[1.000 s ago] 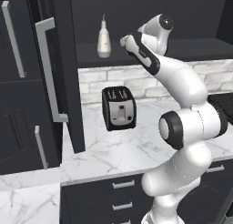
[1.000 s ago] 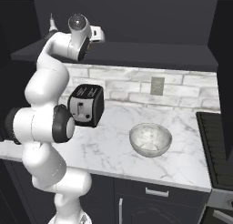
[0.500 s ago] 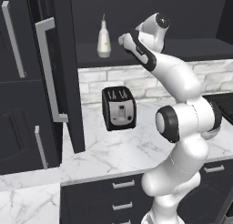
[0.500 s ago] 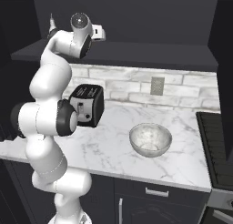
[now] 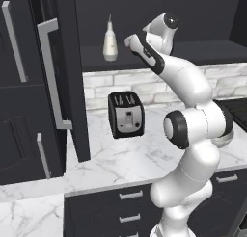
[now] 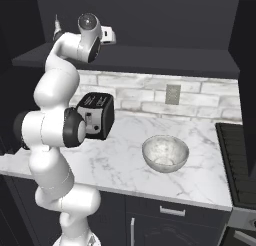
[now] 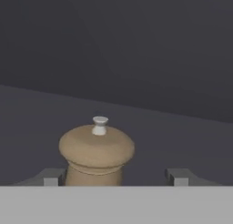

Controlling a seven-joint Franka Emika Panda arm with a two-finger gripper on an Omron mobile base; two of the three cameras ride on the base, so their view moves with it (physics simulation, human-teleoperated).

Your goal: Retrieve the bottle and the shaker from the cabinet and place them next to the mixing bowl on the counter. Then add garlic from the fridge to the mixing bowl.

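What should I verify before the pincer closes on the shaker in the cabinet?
1. Pincer open: ok, fingertips spread wide.
2. Shaker between the tips: ok, though nearer the left one in the hand view.
3. Shaker upright on the cabinet shelf: ok.
4. Bottle out of the way: ok, standing apart on the shelf.
5. Mixing bowl waiting on the counter: ok.
6. Depth around the shaker: cannot tell.
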